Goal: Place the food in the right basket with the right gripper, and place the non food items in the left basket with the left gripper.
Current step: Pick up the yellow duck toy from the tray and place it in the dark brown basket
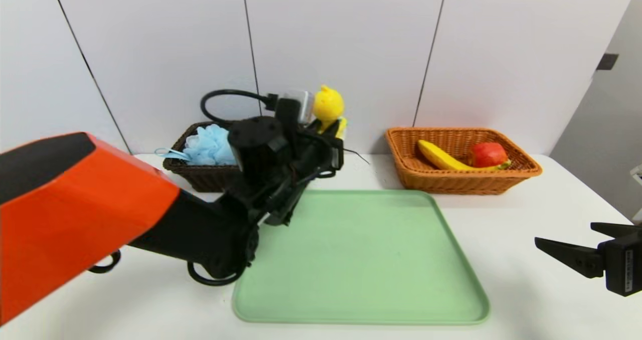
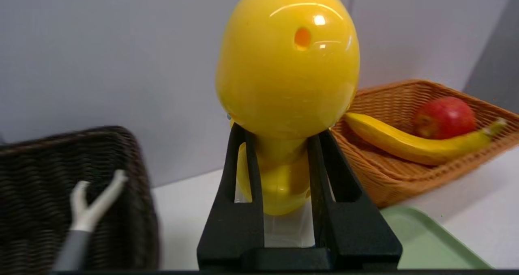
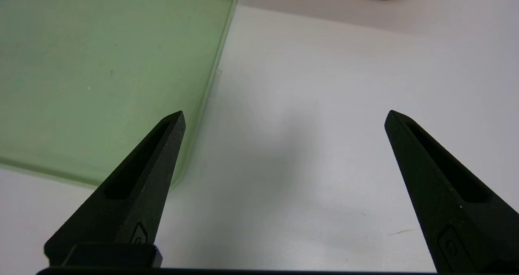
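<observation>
My left gripper (image 1: 326,128) (image 2: 282,135) is shut on the neck of the yellow duck toy (image 1: 328,104) (image 2: 288,60), held up in the air just right of the dark brown left basket (image 1: 200,175) (image 2: 61,153). That basket holds the light-blue sponge (image 1: 210,147) and the white peeler (image 2: 87,214). The orange right basket (image 1: 416,173) (image 2: 377,173) holds the banana (image 1: 441,158) (image 2: 405,145) and the red apple (image 1: 487,154) (image 2: 444,117). My right gripper (image 1: 564,232) (image 3: 284,112) hovers open and empty over the table's right side.
A flat green tray (image 1: 361,260) (image 3: 81,64) lies in the middle of the white table (image 1: 526,204), in front of both baskets. A white wall stands close behind the baskets. My orange left arm (image 1: 75,204) crosses the table's left side.
</observation>
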Action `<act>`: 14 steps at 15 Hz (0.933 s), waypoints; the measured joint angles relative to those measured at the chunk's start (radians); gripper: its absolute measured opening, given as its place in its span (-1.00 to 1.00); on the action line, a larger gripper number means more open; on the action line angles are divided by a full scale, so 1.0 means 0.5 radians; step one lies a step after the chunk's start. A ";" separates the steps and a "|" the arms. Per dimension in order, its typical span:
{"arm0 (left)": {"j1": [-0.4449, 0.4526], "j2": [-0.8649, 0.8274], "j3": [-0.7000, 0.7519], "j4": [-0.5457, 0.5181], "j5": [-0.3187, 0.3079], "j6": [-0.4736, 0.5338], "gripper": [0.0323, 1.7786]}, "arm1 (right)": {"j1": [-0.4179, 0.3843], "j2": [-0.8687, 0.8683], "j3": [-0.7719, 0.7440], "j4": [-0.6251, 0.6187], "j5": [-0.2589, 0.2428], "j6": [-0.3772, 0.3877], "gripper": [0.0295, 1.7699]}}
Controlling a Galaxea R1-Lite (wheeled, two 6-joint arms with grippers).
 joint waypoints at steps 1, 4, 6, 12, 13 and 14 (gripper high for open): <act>0.101 -0.054 -0.012 0.071 -0.042 0.004 -0.64 | 0.000 0.000 -0.004 -0.002 0.001 -0.003 0.92; 0.459 -0.188 -0.027 0.300 -0.224 0.004 -0.64 | 0.001 0.014 -0.055 -0.099 0.020 -0.004 0.92; 0.667 -0.250 -0.031 0.497 -0.318 0.006 -0.64 | 0.001 0.058 -0.103 -0.184 0.032 -0.004 0.92; 0.874 -0.240 -0.029 0.652 -0.358 0.037 -0.64 | 0.011 0.298 -0.137 -0.716 0.034 -0.003 0.92; 0.878 -0.221 -0.029 0.672 -0.359 0.037 -0.64 | 0.011 0.319 -0.138 -0.721 0.034 -0.003 0.92; 0.879 -0.202 -0.029 0.683 -0.360 0.037 -0.64 | 0.011 0.333 -0.138 -0.721 0.034 -0.004 0.92</act>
